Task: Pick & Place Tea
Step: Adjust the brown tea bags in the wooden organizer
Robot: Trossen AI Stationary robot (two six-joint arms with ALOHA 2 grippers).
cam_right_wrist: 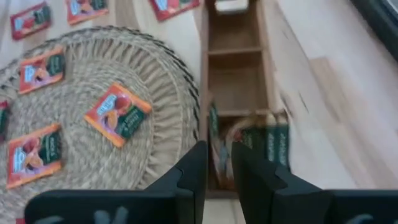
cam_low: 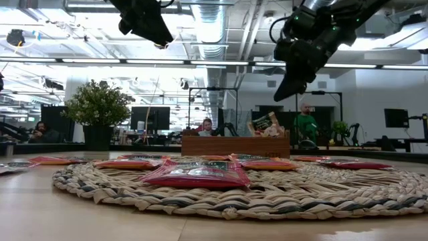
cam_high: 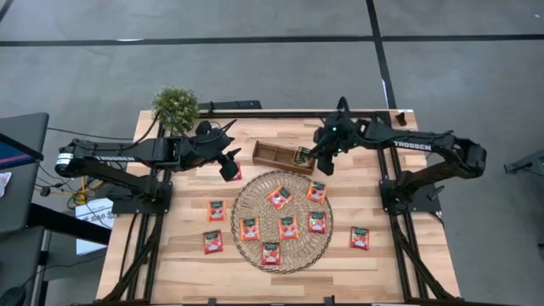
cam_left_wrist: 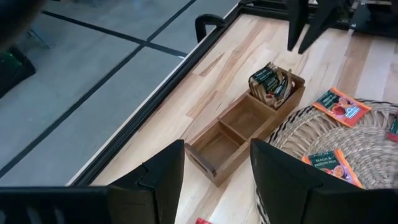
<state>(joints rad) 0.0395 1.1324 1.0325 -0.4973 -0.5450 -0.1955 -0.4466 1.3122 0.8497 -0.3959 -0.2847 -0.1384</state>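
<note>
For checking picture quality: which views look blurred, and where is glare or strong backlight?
Right wrist view: the sachets in the wooden tray are smeared and soft. Low view: bright ceiling lights turn the right gripper into a dark silhouette; the nearest mat edge is soft. High view: even light, no glare.

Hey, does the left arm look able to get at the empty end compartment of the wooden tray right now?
Probably yes: the left end effector is open, above the wooden tray, nothing between.
</note>
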